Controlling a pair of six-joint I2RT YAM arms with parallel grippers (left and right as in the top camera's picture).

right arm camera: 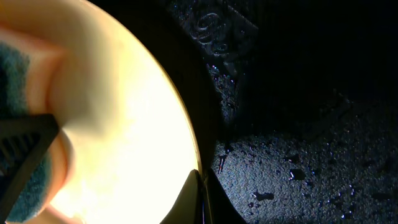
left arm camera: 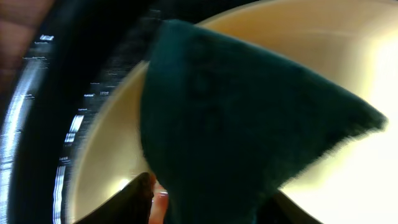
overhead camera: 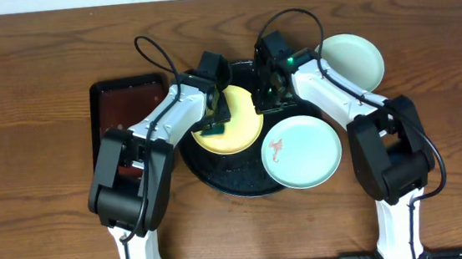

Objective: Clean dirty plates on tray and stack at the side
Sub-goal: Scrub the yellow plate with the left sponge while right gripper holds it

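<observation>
Black and wide, the tray (overhead camera: 218,177) seen from overhead carries the yellow plate (overhead camera: 243,127), directly beneath the left gripper (overhead camera: 217,121) and its green sponge (overhead camera: 212,132). The right gripper (overhead camera: 269,101) meets the plate's right rim. Left wrist: the sponge lies between the jaws over the plate, and whether it is gripped cannot be told. Right wrist: closed jaws pinch the rim.

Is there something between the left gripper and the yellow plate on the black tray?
Yes. A dark green sponge lies on the yellow plate, right under the left gripper, and covers that part of the plate. Whether the gripper holds the sponge cannot be told. Nothing else visible stands between them.
</observation>
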